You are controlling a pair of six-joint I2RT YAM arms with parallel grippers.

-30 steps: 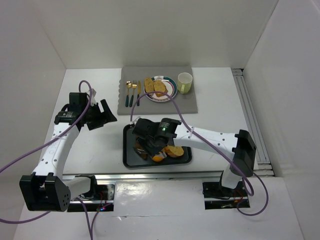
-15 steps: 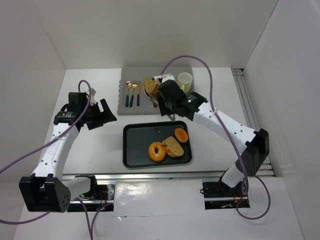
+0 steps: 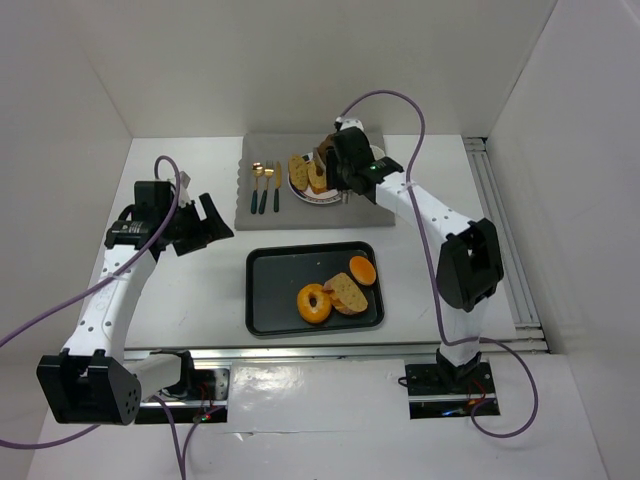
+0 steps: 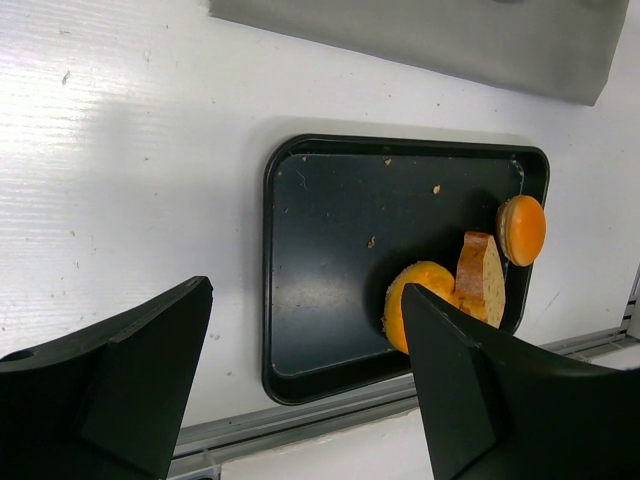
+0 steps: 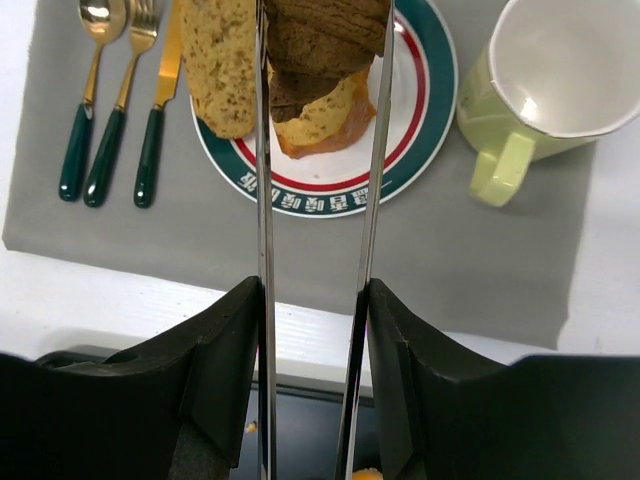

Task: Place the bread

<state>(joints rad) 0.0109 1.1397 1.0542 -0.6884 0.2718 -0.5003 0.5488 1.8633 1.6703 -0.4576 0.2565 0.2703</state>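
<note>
From above, the right gripper [image 3: 322, 168] is over the plate [image 3: 312, 199] on the grey placemat [image 3: 370, 208] at the middle of the worktop's far edge. The bread roll [image 3: 319, 178] is at its tip, over the plate, with a bread slice [image 3: 298, 170] just beside it. Cutlery [image 3: 265, 186] lies on the mat's left part. A black tray [image 3: 252, 300] sits near the middle of the near edge and holds a ring-shaped bun [image 3: 314, 303], a tray slice [image 3: 349, 292] and an orange bun [image 3: 362, 270]. The left gripper [image 3: 212, 222] hangs over the left side of the worktop, well apart from the tray, its fingers spread.

The left wrist view shows that gripper's fingers [image 4: 120, 390] wide apart with nothing between them. Below are the tray [image 4: 272, 250] with its three items at the right end, and the placemat [image 4: 420, 40] at the top.

In the right wrist view the two thin fingers [image 5: 262, 200] flank the bread roll [image 5: 320, 60] and press on both its sides, grasping it. It stands on edge above the plate [image 5: 425, 140], against the bread slice [image 5: 218, 70]. A pale green cup [image 5: 540, 70] stands just right of the plate. A spoon [image 5: 82, 100], fork [image 5: 118, 110] and knife [image 5: 158, 110] lie to its left.
</note>
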